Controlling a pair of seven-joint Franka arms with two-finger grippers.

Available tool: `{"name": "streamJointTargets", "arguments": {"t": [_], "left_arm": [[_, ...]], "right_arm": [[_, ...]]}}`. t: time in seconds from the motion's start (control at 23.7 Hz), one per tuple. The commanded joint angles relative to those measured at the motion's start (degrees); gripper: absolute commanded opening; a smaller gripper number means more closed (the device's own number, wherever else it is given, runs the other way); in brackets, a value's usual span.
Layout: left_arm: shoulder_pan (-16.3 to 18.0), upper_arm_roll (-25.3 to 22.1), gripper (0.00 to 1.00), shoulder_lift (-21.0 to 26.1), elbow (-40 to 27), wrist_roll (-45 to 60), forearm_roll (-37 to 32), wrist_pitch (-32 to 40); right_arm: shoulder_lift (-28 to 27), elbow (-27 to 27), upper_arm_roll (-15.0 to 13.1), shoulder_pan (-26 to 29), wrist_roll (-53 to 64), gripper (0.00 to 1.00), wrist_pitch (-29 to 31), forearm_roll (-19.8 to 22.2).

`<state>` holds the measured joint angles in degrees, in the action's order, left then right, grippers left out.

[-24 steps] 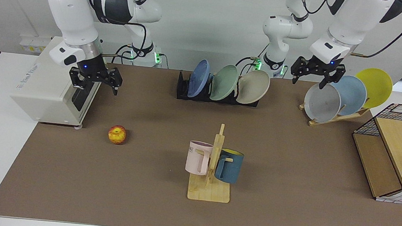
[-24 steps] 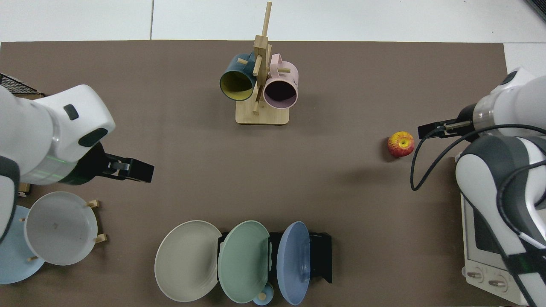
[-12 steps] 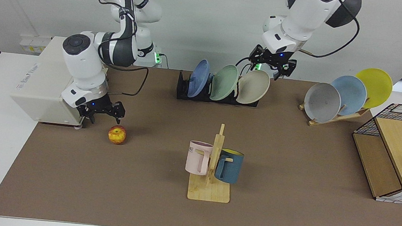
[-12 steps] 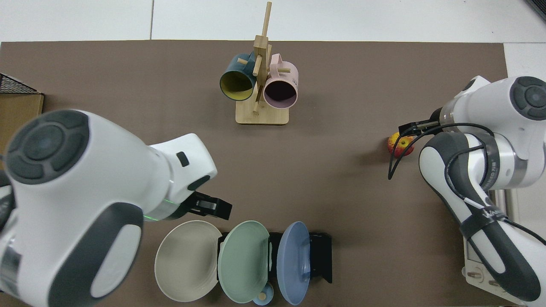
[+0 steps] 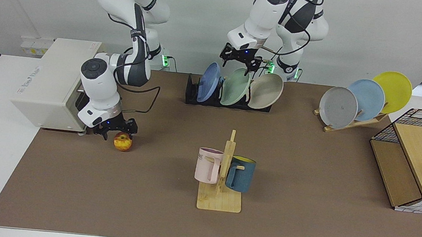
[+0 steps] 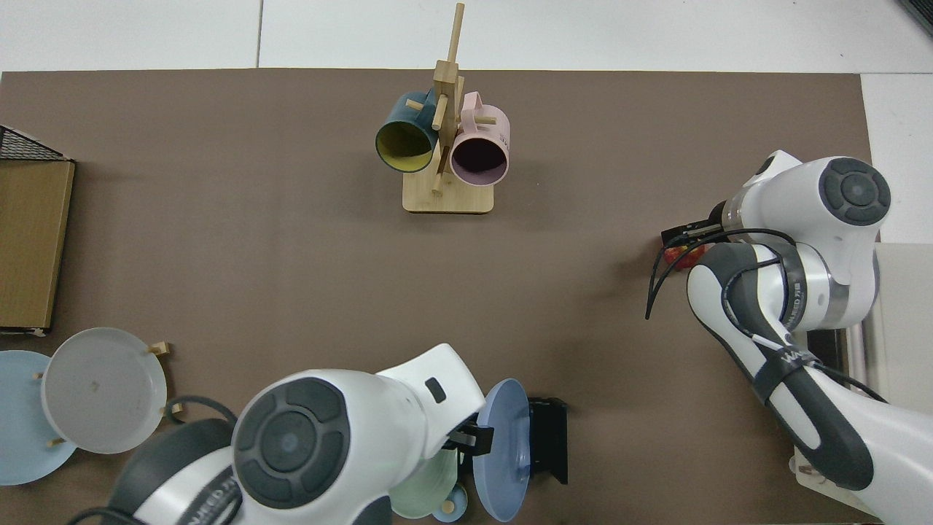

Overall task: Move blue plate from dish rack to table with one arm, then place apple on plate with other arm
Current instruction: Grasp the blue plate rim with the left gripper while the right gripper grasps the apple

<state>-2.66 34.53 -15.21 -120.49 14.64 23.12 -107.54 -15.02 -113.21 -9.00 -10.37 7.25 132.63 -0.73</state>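
The blue plate [image 5: 208, 81] [image 6: 503, 446] stands on edge in the leftmost slot of the black dish rack [image 5: 192, 93] [image 6: 552, 437] at the back of the brown table [image 5: 307, 162]. My left gripper [image 5: 239, 61] hangs open just above the rims of the blue plate and the green plate beside it, touching nothing. In the top view the left arm hides most of the rack. The apple [image 5: 122, 142] [image 6: 686, 255] lies on the table near the white appliance. My right gripper [image 5: 118, 131] [image 6: 681, 236] is open, low over the apple with a finger on either side.
A sage-green plate [image 5: 235, 86] and a beige plate [image 5: 266, 91] share the rack. A wooden mug tree [image 5: 223, 174] with two mugs stands mid-table. At one end are a slanted plate stand [image 5: 351, 105] and a wire basket [image 5: 416, 161], at the other a white appliance [image 5: 52, 80].
The left arm swung from the slanted plate stand across to above the rack's blue and green plates. The right gripper came down from beside the appliance to just over the apple.
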Motion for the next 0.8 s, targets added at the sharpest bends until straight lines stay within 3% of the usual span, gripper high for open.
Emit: {"name": "streamJointTargets", "arguments": {"t": [0.0,0.08,0.21,0.46,0.59,0.63,0.67,0.72,0.76], "left_arm": [[0.5,3.4,0.98,-2.0,-5.8,2.5,2.3,-6.6],[0.2,4.4,0.95,-1.0,-6.7,2.8,2.3,-7.7],[0.5,9.7,0.9,-0.3,-10.5,6.9,2.3,-15.2],[0.5,10.7,0.88,0.5,-11.1,7.9,2.3,-16.9],[0.5,11.1,0.62,0.5,-11.0,7.9,2.3,-15.5],[0.5,11.1,0.53,0.5,-10.8,8.0,2.3,-15.2],[0.5,11.3,0.33,0.5,-10.6,8.5,2.3,-14.5],[0.5,11.3,0.21,0.5,-10.5,9.1,2.3,-13.4],[0.6,11.3,0.06,0.5,-10.1,9.4,2.3,-12.1]], "right_arm": [[-1.0,-1.3,-0.1,0.2,4.3,1.0,2.0,-1.0],[-1.7,-1.3,-0.1,0.2,4.3,1.0,2.8,-1.0],[-2.1,-1.4,-0.1,0.1,4.3,1.0,3.3,-1.2],[-3.3,-2.2,-0.1,0.0,5.1,1.0,3.3,-1.2],[-3.3,-2.2,-0.1,0.2,6.5,0.99,3.3,-1.2],[-3.3,-2.2,-0.1,0.1,6.7,0.92,3.3,-1.2],[-3.3,-2.2,-0.1,0.1,6.9,0.79,3.3,-1.2],[-3.3,-2.2,-0.1,0.0,7.4,0.63,3.3,-1.2],[-3.4,-2.0,-0.1,0.0,8.1,0.38,3.2,-1.2]]}}
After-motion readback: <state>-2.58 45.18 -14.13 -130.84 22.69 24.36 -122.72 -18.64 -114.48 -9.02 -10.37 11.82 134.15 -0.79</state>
